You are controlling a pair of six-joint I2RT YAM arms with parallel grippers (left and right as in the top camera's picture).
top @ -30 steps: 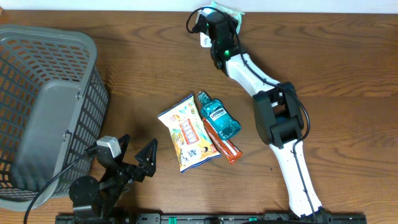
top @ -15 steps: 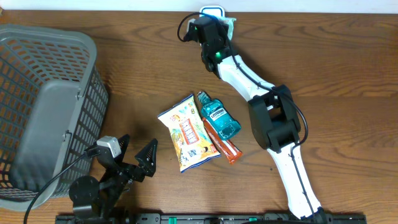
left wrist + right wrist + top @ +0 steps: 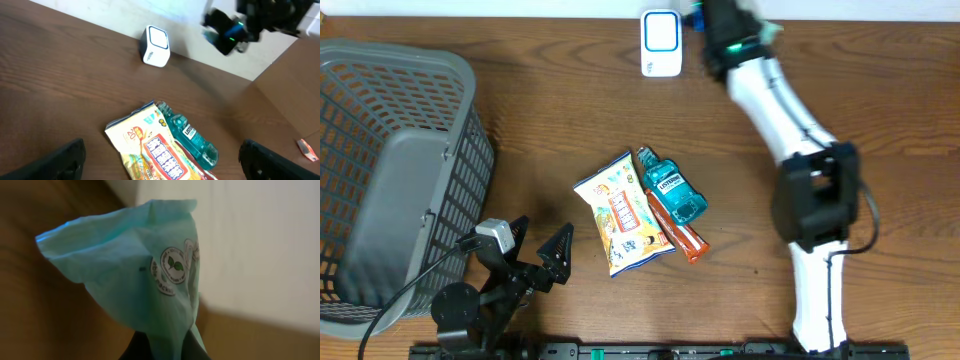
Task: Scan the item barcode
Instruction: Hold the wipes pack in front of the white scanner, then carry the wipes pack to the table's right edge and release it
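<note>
We log a snack bag (image 3: pixel 622 213) lying flat, yellow and white with cartoon print. Against the bag's right edge we see a teal mouthwash bottle (image 3: pixel 672 188), cap toward the far table edge. An orange stick packet (image 3: pixel 682 238) runs along the bag's lower right side, touching the bottle. Well left of the bag sits a grey mesh basket (image 3: pixel 470 190). A brown wood table (image 3: pixel 550 100) lies under all of it.

Overhead looks straight down; left wrist (low, oblique) shares scanner (image 3: pixel 661 43).

tbl (image 3: pixel 540 110): wood, matt | basket (image 3: pixel 468 175): plastic mesh | pouch (image 3: pixel 145 280): crinkly film
</note>
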